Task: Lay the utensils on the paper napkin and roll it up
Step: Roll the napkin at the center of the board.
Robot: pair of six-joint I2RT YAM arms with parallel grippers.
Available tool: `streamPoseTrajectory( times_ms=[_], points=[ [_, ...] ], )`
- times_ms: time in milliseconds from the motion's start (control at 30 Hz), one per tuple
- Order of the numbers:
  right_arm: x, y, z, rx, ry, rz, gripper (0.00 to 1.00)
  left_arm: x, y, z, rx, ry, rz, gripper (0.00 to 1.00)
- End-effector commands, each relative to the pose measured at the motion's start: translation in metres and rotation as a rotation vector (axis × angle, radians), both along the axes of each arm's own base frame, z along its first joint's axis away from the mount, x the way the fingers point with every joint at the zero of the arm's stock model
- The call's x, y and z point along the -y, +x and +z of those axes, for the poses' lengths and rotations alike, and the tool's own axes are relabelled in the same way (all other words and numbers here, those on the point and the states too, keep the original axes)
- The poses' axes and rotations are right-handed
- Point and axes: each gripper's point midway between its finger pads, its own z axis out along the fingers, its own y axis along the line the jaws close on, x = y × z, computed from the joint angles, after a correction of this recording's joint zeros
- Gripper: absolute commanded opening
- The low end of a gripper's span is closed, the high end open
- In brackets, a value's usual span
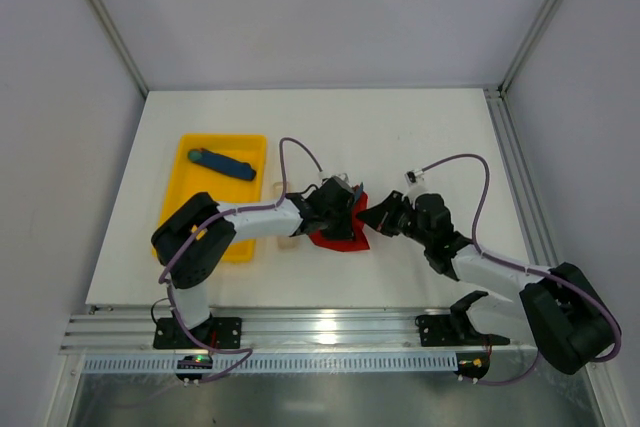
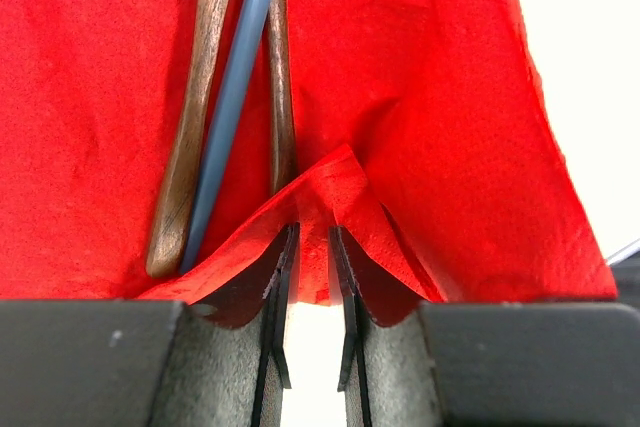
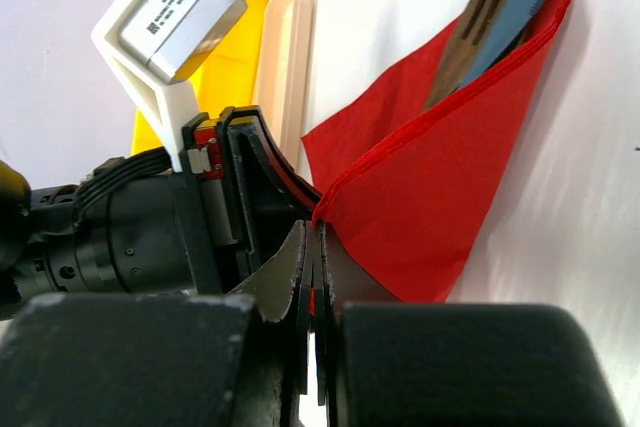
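The red paper napkin [image 2: 430, 97] lies under the utensils. Two slim brown wooden pieces [image 2: 190, 147] and a blue-grey one [image 2: 235, 87] rest on it. My left gripper [image 2: 312, 232] is at a raised fold of the napkin's near edge, with narrowly spaced jaws. In the right wrist view the napkin [image 3: 430, 177] is folded into a pocket, with the utensils [image 3: 470, 37] poking out of its far end. My right gripper [image 3: 316, 232] is shut on that fold's corner. From above, both grippers, left [image 1: 338, 209] and right [image 1: 378, 215], meet over the napkin [image 1: 338, 238].
A yellow tray [image 1: 200, 207] stands left of the napkin and holds a blue stick-shaped object [image 1: 222, 162]. A pale wooden stick [image 3: 288, 57] lies on the table between the tray and the napkin. The left arm's wrist camera [image 3: 170, 22] sits close to my right gripper.
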Motion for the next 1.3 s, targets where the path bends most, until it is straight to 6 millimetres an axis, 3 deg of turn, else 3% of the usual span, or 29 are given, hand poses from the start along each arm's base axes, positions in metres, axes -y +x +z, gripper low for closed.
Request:
streamPoseTrajectory(
  times_ms=[0, 200, 367, 800, 1267],
  points=[
    [-0.009, 0.012, 0.029, 0.096, 0.072, -0.018, 0.04, -0.010, -0.003, -0.012, -0.001, 0.040, 0.011, 0.22],
    [-0.018, 0.015, 0.038, 0.106, 0.103, -0.021, 0.04, -0.009, -0.003, -0.012, 0.001, 0.036, 0.012, 0.22],
    [-0.020, 0.016, 0.033, 0.095, 0.100, -0.027, 0.04, -0.013, 0.001, -0.009, 0.026, 0.047, 0.030, 0.22],
    [-0.011, 0.007, 0.021, 0.088, 0.061, -0.038, 0.04, -0.017, 0.008, 0.017, 0.074, 0.054, 0.042, 0.28],
    [-0.010, 0.007, 0.017, 0.078, 0.034, -0.032, 0.04, -0.041, 0.016, 0.040, 0.149, 0.114, 0.065, 0.29]
  ],
)
